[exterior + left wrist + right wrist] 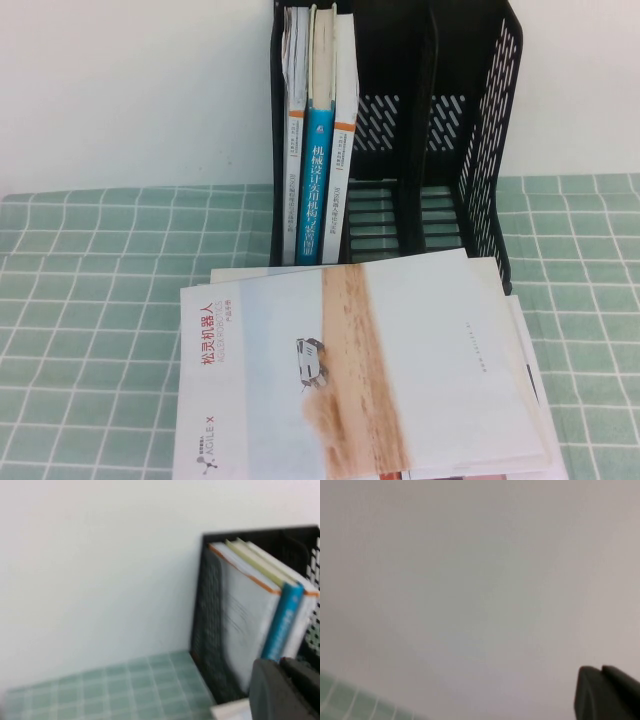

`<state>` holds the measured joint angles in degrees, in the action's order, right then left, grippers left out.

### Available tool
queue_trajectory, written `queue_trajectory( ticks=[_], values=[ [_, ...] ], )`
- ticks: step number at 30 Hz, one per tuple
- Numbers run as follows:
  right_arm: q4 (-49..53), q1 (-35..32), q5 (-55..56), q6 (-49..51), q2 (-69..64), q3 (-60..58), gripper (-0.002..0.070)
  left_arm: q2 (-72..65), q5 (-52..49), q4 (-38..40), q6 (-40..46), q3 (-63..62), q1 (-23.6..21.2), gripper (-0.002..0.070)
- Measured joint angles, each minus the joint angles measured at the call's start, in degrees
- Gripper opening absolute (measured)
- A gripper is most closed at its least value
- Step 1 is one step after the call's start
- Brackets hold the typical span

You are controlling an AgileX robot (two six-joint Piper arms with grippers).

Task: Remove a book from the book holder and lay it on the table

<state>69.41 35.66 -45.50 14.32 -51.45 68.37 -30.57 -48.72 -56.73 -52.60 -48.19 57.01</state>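
Book (400,370) flat on table (90,300), just before book holder (490,120), over other sheets. Holder: 3 books in left compartment. Right gripper (607,692) facing wall, pressed together. Left gripper (282,687) near holder; jaws: closed.

You have the tall black plastic book holder (470,150) at the table's (90,300) rear, three upright books (318,130) in its left compartment; before it, the thin softcover book (350,380) lies flat atop other sheets (535,370).

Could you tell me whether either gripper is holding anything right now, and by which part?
Nothing: the right gripper is shut on nothing, the left gripper holds nothing visible; the book lies on the table.
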Motion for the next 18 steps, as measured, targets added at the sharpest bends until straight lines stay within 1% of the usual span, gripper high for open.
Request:
queue_trajectory(
  ticks=[2,4,7,11,13,16,18],
  values=[
    [-6.73,-0.26,-9.91,-7.47,0.51,-0.23,-0.0002,0.49,2.38,0.58,-4.03,3.59,0.0,-0.0002],
    [-13.43,-0.35,-15.36,-13.11,1.68,-1.27,-0.0002,0.74,5.56,1.03,-9.05,7.42,0.0,-0.0002],
    [-24.41,-0.35,-18.4,-19.96,5.51,-4.69,-0.0002,0.97,12.49,0.64,-13.07,13.4,0.0,-0.0002],
    [-38.98,-0.35,-18.67,-22.83,14.22,-12.17,-0.0002,0.97,22.49,-2.16,-18.67,21.01,0.0,-0.0002],
    [-46.73,-0.35,-17.2,-23.83,19.27,-16.78,-0.0002,0.97,25.89,-4.0,-21.48,23.97,0.07,-0.0002],
    [-55.86,-0.35,-11.76,-24.82,27.25,-24.9,-0.0002,0.97,28.22,-6.9,-23.55,26.57,0.07,-0.0003],
    [-59.89,-0.35,-7.13,-25.2,31.48,-30.79,-0.0002,0.97,28.65,-7.85,-24.46,27.54,0.07,-0.0003]
  ],
)
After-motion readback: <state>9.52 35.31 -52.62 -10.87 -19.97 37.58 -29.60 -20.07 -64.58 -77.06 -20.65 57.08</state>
